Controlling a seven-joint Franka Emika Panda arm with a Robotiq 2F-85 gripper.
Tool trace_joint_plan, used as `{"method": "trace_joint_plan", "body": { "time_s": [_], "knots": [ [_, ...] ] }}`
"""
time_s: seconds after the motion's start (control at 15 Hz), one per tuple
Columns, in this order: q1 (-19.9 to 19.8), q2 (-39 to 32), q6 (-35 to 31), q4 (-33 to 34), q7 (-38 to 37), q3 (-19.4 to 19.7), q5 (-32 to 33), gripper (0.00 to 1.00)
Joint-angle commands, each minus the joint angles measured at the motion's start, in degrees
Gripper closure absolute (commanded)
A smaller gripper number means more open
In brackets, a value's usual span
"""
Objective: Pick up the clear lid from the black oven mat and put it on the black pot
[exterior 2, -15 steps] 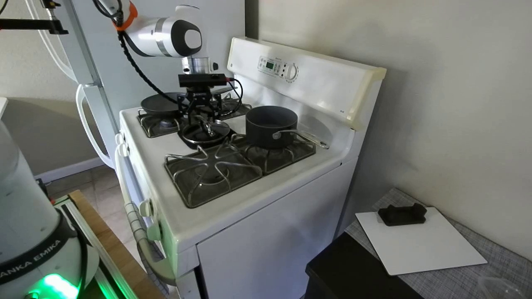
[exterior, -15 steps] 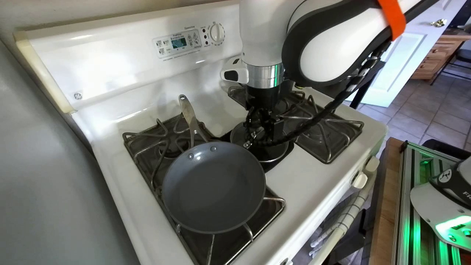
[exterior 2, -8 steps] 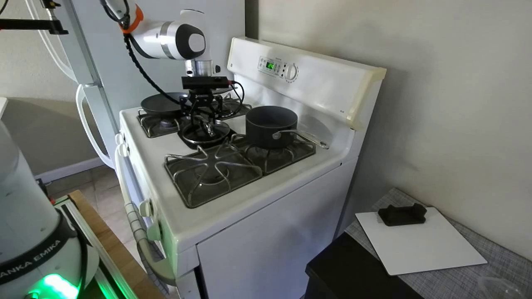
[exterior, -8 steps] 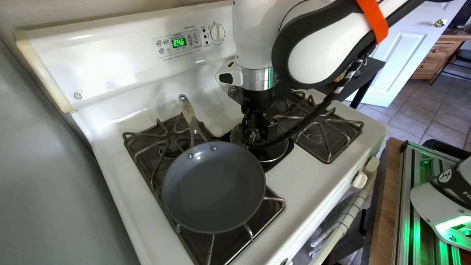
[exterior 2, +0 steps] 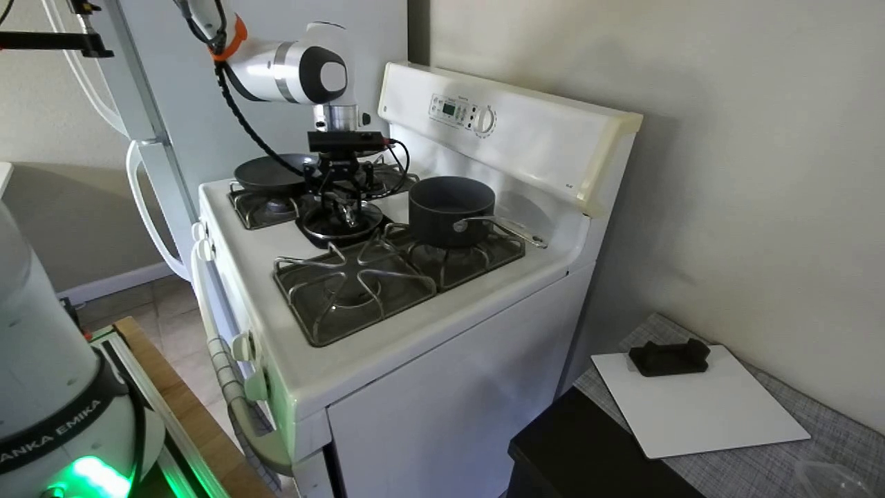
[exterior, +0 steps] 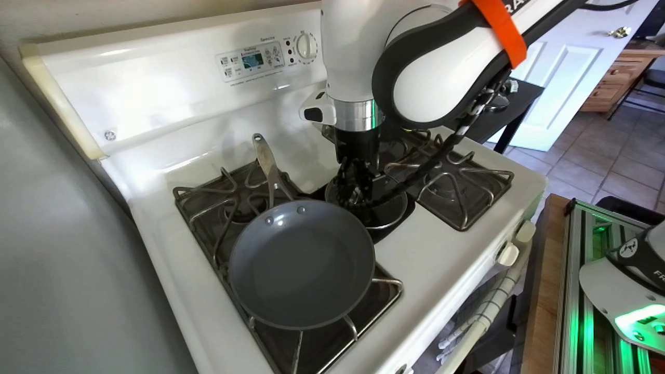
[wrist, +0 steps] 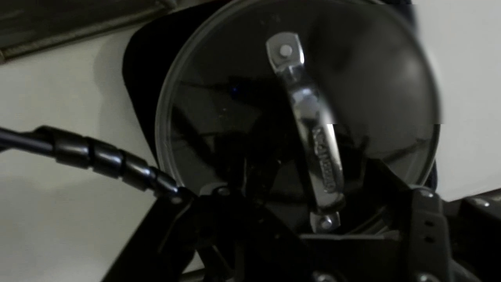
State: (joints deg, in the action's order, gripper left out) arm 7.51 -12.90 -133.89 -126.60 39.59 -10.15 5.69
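Clear round glass lid [wrist: 250,113] with a metal rim, lying flat on the flat black rectangular mat [wrist: 150,58], itself on the glossy white stove surface [exterior: 431,249]. To one side of the mat, wide round grey metal frying pan [exterior: 301,270]; to the opposite side, small dark cylindrical pot [exterior 2: 442,211], uncovered, the lid's destination. Above the mat, black metal hand [exterior 2: 341,197] with spread fingers, one to each side of the silver arched metal handle [wrist: 319,137] of the lid in the wrist view; not pinching anything. Too dark there to tell about contact.

Judging by the make, stiff all through, of modest weight for its width, and fragile: likely to chip at a knock against the pot or to crack in a drop. Probably slick on the bare glass, so no hold to seek there or at the rim. Best taken by the handle, riveted at both ends and raised in the middle: pinch squarely across the strap at mid-arch, for a level lift off the mat. Polished too, hence likely to slip or pivot under a weak or off-centre squeeze, leaving the lid tilted. By the mat's edge in the wrist view, black spiral-wrapped cable [wrist: 109,162], best kept off the glass during the lift.
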Motion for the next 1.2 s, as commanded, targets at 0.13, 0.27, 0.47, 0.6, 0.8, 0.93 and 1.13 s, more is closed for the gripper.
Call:
{"method": "trace_joint_plan", "body": {
  "time_s": [0.13,0.27,0.47,0.6,0.8,0.93,1.13],
  "knots": [
    [-0.64,-2.2,2.55,2.32,1.24,-0.66,-0.26,0.27],
    [-0.71,-2.33,4.27,3.05,1.76,-0.69,-0.47,0.31],
    [-0.51,-3.22,7.71,5.06,0.89,-0.26,0.3,0.32],
    [-0.52,-4.14,10.9,6.74,0.91,-0.14,0.46,0.32],
    [-0.74,-5.73,15.06,9.3,1.32,-0.2,0.04,0.36],
    [-0.99,-6.77,17.8,11.06,2.1,-0.35,-0.49,0.41],
    [-1.36,-8.37,20.51,13.33,3.1,-0.48,-1.04,0.47]
  ]
}}
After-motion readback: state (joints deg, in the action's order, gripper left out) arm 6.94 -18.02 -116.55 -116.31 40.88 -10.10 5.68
